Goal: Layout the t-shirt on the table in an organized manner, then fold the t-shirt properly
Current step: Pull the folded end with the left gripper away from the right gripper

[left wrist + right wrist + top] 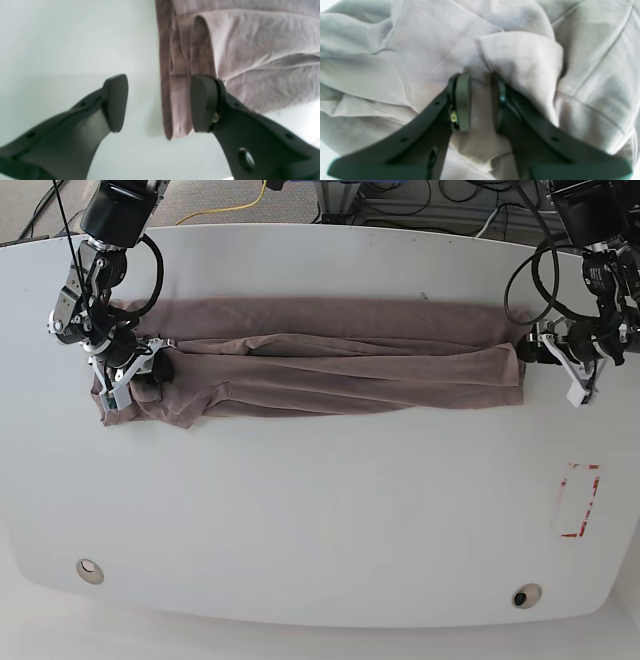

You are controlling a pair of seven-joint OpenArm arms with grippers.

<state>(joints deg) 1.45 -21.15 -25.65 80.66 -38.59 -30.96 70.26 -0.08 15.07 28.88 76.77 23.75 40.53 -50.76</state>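
L arm comes in from the far edge of the table (320, 510), wrist bent down. L gripper (160, 102) hangs low w/ jaws spread wide, nothing between them; one finger (203, 105) sits over the end of the t-shirt (330, 365), the other over bare table just off that end. R arm also drops from the far edge, at the shirt's opposite end. R gripper (481, 102) jaws close together, pinching a fold of shirt cloth.

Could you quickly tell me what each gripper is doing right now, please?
Left gripper: open, holding nothing, straddling the edge of the t-shirt.
Right gripper: shut on a bunched fold of the t-shirt.
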